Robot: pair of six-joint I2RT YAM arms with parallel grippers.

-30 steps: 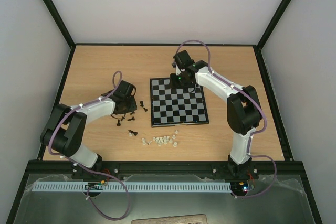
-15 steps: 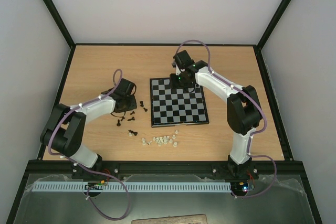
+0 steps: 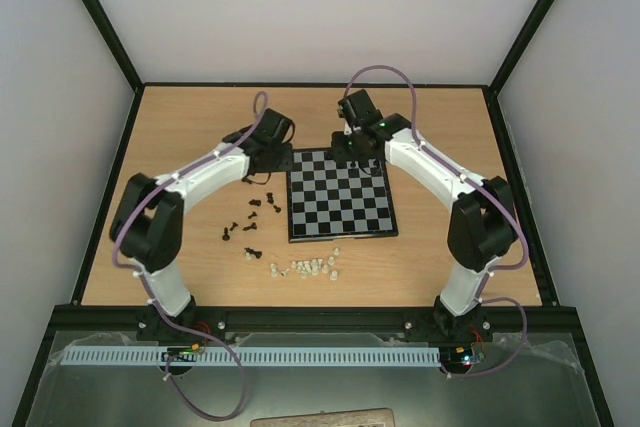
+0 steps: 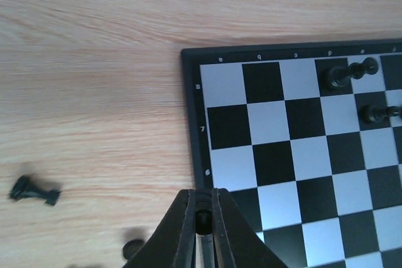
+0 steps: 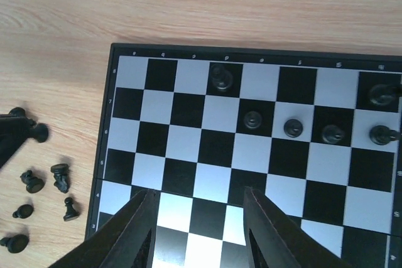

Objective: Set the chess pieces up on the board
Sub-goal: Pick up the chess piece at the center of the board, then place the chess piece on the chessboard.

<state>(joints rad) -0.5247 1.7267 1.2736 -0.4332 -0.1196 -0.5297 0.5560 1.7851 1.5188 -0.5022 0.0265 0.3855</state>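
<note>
The board [image 3: 340, 209] lies in the middle of the table. Several black chess pieces [image 5: 252, 119] stand along its far rows. More black pieces [image 3: 250, 222] lie loose on the wood left of it. My left gripper [image 3: 274, 150] hovers at the board's far-left corner, over its left rim [image 4: 191, 111]. It is shut on a small black chess piece [image 4: 202, 219] pinched between its fingers [image 4: 186, 218]. My right gripper [image 5: 198, 191] hangs open above the board's far rows, holding nothing.
A cluster of whitish pieces [image 3: 305, 267] lies near the board's front-left corner. One loose black piece [image 4: 34, 191] lies on its side on the wood. Black frame rails [image 3: 120, 167] border the table.
My left arm swung from the loose black pieces up and right to the board's far-left corner, its jaws closing on a piece. The right arm shifted slightly away.
</note>
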